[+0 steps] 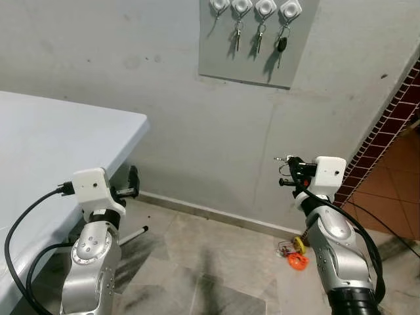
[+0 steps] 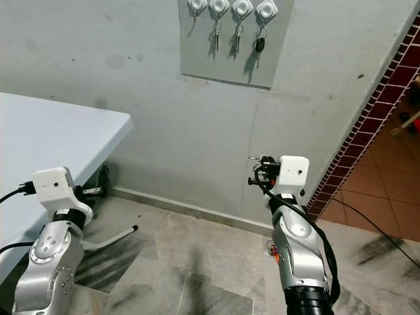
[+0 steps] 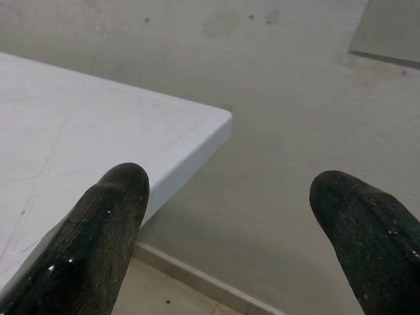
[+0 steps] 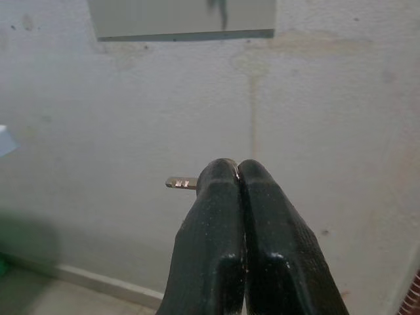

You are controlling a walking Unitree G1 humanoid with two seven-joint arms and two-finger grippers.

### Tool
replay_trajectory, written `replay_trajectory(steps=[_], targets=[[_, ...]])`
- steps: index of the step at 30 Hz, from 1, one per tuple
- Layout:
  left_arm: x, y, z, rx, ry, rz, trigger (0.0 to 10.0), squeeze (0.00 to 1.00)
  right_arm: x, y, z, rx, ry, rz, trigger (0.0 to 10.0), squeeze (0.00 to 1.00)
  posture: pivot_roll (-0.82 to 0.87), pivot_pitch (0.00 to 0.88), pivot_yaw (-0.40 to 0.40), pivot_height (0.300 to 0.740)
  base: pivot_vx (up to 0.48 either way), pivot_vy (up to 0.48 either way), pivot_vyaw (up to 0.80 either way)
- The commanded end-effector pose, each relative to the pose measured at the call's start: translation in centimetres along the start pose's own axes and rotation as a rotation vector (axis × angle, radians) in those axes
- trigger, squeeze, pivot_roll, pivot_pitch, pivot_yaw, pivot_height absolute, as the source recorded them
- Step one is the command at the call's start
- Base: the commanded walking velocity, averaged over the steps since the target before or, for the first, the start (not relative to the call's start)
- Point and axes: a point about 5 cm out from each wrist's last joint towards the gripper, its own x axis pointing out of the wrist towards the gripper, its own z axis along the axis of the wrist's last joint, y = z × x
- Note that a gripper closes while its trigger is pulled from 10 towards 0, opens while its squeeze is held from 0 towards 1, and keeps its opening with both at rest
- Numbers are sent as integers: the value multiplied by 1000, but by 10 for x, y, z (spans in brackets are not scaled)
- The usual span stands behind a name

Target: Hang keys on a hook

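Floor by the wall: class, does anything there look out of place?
Yes. A small orange object with what may be a key ring lies on the floor tiles beside the right arm, below the hook board, as if dropped. The right gripper pinches a key; the left gripper is open.

On the wall there is one grey board (image 1: pixel 256 52) with four white hooks (image 1: pixel 266 8) in a row. Three of the hooks carry something — two plain keys (image 1: pixel 238 36) and one key with a black head (image 1: pixel 281 44) — and the leftmost hook (image 1: pixel 218 5) carries nothing.

One white table (image 1: pixel 46 144) stands at the robot's left side. Two grippers are visible: the left gripper (image 3: pixel 230 216) with two black fingers spread apart, and the right gripper (image 4: pixel 237 172) with two fingers pressed together on one small metal key (image 4: pixel 180 182). On the floor lie one orange object (image 1: pixel 296 261) and, beside it, one small bunch — too small to count its pieces.
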Motion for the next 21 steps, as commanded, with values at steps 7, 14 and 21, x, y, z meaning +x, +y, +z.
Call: replay_trajectory(steps=[7, 14, 21], targets=[[0, 0, -2, 6, 16, -10, 10000, 0, -1, 3, 8, -9, -37, 12, 10000, 0, -28, 62, -14, 740, 0, 0, 0], [0, 0, -3, -5, 20, -12, 10000, 0, -2, 3, 9, -13, -38, 24, 10000, 0, -30, 61, -20, 740, 0, 0, 0], [1, 0, -5, -38, 36, -11, 10000, 0, -4, 1, 9, -23, -37, 26, 10000, 0, -35, 60, -26, 740, 0, 204, 0]])
